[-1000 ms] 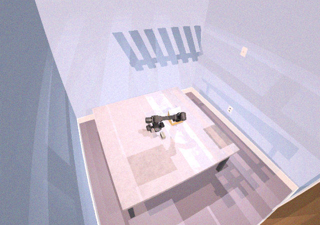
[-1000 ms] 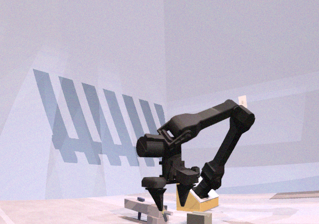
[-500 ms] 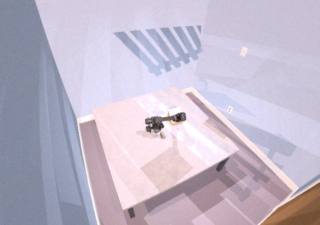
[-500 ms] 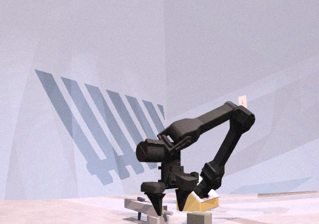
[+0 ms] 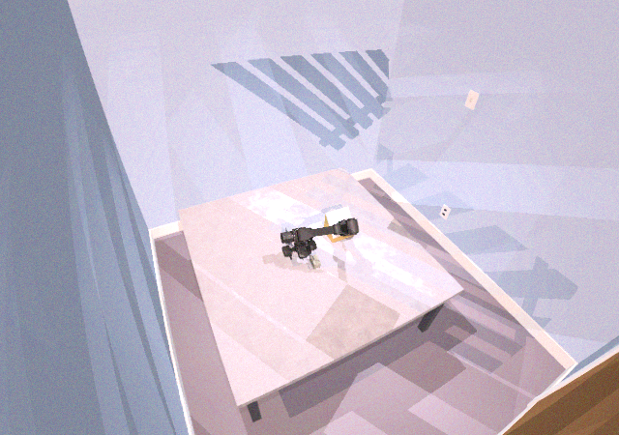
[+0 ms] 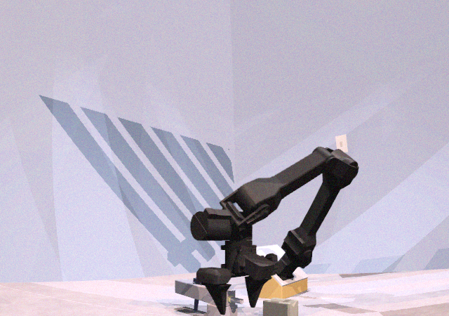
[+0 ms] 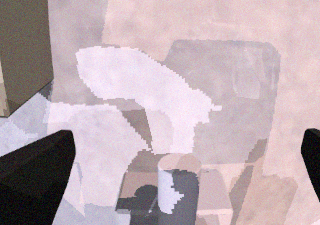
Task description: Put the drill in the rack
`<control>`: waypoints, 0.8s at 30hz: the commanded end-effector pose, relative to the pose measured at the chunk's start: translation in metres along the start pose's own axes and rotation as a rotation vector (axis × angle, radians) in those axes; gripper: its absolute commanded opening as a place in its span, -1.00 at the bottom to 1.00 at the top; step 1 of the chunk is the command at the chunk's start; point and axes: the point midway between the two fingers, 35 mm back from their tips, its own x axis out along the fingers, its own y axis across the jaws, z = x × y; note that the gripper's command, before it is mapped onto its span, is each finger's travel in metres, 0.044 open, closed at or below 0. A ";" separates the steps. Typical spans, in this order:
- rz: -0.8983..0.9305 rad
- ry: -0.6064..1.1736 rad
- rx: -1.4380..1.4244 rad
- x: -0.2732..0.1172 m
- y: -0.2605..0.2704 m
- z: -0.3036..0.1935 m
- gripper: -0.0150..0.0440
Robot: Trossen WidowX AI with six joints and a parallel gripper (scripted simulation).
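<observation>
Pale pink tabletop, slim grey drill upright or tilted unclear, tool wide.

We see pale lilac walls meeting in a corner, with slanting blue-grey bars of shadow fanned across one of them — and a small light wall plate on the other. In our top view a socket sits lower on that wall, white skirting edges the mauve floor, and the broad pinkish bench stands on dark legs — its top patched with bright light and soft shade.
</observation>
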 end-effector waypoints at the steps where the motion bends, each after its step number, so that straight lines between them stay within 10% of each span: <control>1: 0.020 -0.006 0.017 0.012 0.005 -0.004 1.00; 16: 0.020 -0.006 0.017 0.013 0.005 -0.004 1.00; 24: 0.010 -0.001 0.005 0.010 0.003 -0.003 0.29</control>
